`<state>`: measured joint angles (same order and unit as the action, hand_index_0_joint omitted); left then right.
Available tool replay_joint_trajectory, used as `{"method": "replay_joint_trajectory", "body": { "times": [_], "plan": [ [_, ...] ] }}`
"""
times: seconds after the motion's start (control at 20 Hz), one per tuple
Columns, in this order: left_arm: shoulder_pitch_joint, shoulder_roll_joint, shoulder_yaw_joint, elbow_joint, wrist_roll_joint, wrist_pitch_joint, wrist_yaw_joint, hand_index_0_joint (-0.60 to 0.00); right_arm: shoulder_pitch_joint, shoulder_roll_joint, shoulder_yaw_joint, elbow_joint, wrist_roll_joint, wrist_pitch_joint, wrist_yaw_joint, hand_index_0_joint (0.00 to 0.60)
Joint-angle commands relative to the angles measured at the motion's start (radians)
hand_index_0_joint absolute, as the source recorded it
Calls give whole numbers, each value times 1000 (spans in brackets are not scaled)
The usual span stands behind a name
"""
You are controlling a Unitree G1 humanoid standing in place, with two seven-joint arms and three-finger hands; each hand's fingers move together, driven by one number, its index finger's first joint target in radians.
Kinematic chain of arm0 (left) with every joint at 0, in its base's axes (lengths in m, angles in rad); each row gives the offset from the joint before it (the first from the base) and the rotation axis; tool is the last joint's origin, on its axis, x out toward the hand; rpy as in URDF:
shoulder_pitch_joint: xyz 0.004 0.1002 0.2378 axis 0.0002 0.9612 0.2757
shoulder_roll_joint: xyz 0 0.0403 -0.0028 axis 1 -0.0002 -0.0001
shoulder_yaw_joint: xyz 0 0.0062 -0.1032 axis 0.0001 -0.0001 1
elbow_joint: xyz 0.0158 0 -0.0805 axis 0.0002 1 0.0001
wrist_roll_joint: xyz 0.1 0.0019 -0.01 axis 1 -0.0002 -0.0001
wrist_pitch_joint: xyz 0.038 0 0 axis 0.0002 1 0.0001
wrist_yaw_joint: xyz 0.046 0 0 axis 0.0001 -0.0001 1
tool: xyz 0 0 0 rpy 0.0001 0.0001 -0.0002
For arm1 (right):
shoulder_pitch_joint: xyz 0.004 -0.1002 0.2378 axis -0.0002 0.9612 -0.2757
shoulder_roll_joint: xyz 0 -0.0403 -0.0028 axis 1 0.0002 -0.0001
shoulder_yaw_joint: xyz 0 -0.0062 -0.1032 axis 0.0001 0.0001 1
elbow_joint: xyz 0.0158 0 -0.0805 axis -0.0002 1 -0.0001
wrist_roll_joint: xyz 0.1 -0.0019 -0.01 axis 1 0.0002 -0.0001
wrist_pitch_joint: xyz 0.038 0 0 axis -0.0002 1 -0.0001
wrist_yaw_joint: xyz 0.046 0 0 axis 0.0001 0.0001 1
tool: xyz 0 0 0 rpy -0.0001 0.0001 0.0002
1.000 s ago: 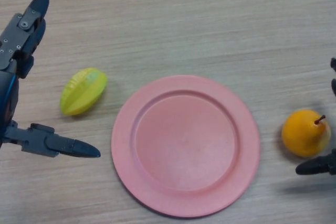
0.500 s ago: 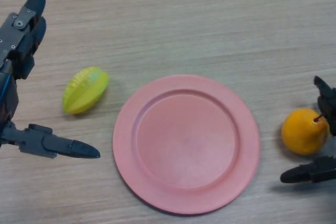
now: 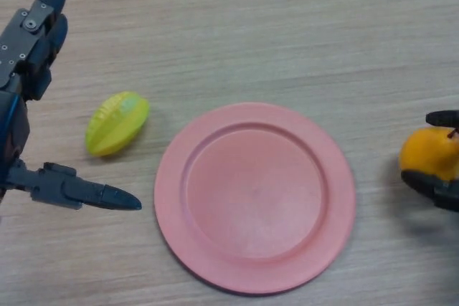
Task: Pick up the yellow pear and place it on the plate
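The yellow-orange pear (image 3: 429, 154) with a dark stem is at the far right edge of the head view, to the right of the pink plate (image 3: 254, 198). My right hand (image 3: 433, 185) is curled round the pear, one finger over its top and the thumb under its near side. Most of that hand is out of frame. The plate lies flat in the middle of the wooden table with nothing on it. My left hand (image 3: 29, 41) hovers at the far left, open, with straight fingers pointing away and the thumb stretched toward the plate.
A yellow-green ribbed fruit (image 3: 117, 123) lies on the table left of the plate, between the left hand's fingers and thumb but touching neither.
The right hand has closed round the pear, and the pear has shifted right and slightly up the view, away from the plate. The left hand has barely moved.
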<state>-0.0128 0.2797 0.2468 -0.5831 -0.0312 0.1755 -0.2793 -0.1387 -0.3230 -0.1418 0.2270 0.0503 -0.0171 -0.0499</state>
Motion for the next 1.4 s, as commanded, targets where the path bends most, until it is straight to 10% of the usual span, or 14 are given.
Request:
{"method": "replay_joint_trajectory", "body": {
  "times": [0.05,0.55,1.1,1.4],
  "plan": [
    [-20,26,8,-44,31,-138,51,0,-12,-31,-107,-135,91,-36,-59,600],
    [-19,13,-33,-74,30,-84,30,0,49,122,185,-545,1,223,-43,600],
    [14,-2,-38,-82,-25,-46,15,0,46,133,533,-238,-184,56,-228,600],
    [15,2,-26,-84,-2,-54,11,0,43,133,509,-328,-171,107,-114,0]
  ]
}}
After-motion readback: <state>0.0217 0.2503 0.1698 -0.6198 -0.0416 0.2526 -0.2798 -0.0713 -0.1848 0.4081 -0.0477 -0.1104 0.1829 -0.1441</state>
